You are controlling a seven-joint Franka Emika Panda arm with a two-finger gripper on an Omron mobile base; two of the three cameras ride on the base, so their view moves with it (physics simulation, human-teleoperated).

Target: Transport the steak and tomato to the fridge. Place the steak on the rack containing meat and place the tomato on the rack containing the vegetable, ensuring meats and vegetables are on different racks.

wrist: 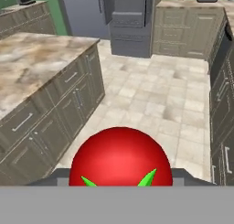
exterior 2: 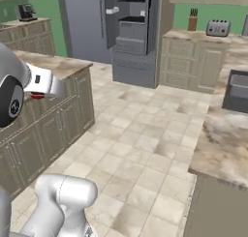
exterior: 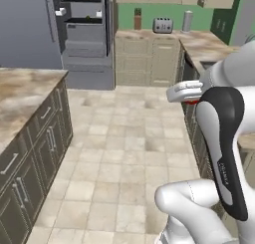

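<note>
Carrying step, tomato leg of the task: the gripper is clenched on the tomato, which sits between the fingers low in the hand view, well short of the fridge. In the left base view a red sliver shows just under the white hand; the same in the right base view. The fridge stands open at the far end of the tiled floor, its door shelves and grey drawers visible; rack contents are too small to tell. The steak I cannot place. Next move, as I judge it: close on the fridge, then find the vegetable rack before letting go. Tomato: smooth, glossy, round, green calyx points at its lower edge. Counter nearer than the fridge: mottled beige stone over dark panelled cabinets with bar handles
</note>
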